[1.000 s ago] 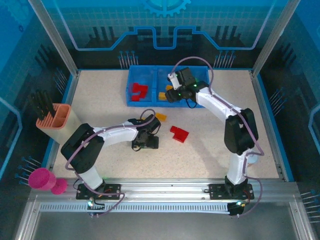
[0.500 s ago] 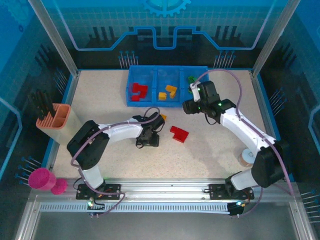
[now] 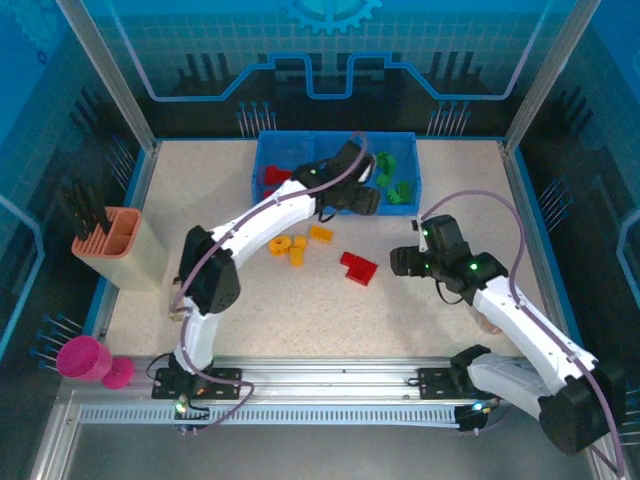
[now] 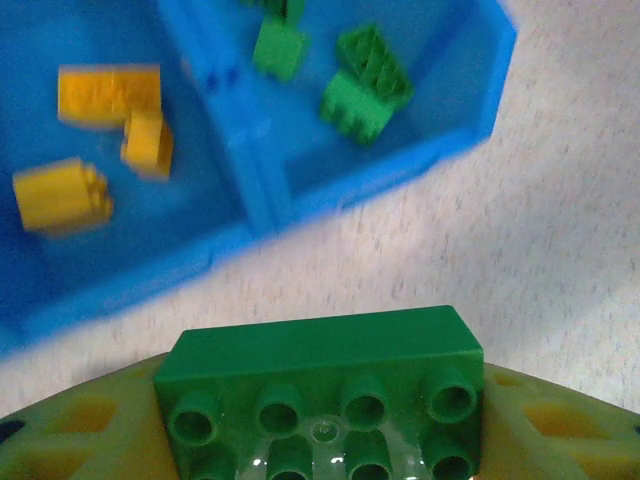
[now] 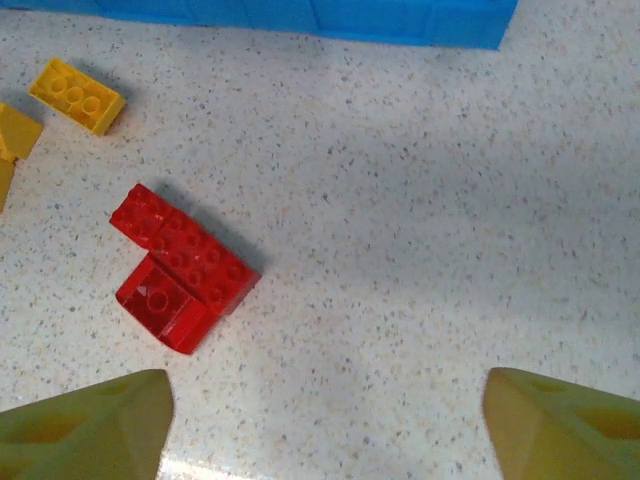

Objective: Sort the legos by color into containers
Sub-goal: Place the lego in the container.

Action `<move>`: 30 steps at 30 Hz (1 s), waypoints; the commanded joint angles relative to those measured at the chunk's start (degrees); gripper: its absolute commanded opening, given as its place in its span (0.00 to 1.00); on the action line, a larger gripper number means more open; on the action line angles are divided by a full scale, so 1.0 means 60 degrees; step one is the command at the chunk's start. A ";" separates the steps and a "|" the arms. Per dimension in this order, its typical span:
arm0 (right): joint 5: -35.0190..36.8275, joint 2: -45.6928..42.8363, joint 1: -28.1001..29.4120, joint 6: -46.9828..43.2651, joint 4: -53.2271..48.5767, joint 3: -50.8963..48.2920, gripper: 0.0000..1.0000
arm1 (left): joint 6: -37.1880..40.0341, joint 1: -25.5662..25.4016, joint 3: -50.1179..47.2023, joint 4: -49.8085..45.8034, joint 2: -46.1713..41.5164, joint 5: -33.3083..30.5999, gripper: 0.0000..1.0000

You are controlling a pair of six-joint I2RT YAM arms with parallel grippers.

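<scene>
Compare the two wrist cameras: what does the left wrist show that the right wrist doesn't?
Left wrist: a green brick gripped in the left gripper, facing the compartments of the blue tray, yellow bricks in one and green bricks in the next. Right wrist: the right gripper open above a red brick cluster lying loose on the table, a yellow brick beyond it. Both: the tray's front wall and the speckled tabletop.
</scene>
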 commanded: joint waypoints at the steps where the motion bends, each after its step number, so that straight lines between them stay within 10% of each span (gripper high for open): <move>1: 0.0014 -0.0496 -0.0133 0.0739 -0.0833 -0.0396 0.88 | 0.0998 -0.0036 0.1588 -0.0320 0.1432 -0.0193 0.43; 10: -0.1036 -0.1237 -0.0124 0.1635 -0.0219 -0.1807 0.88 | 0.1005 -0.0034 0.5075 0.0703 0.4126 -0.0762 0.41; 30: -0.1323 0.0137 -0.0116 0.1225 0.1366 -0.1812 0.88 | 0.1568 -0.0114 0.5773 0.3417 0.6330 -0.1432 0.49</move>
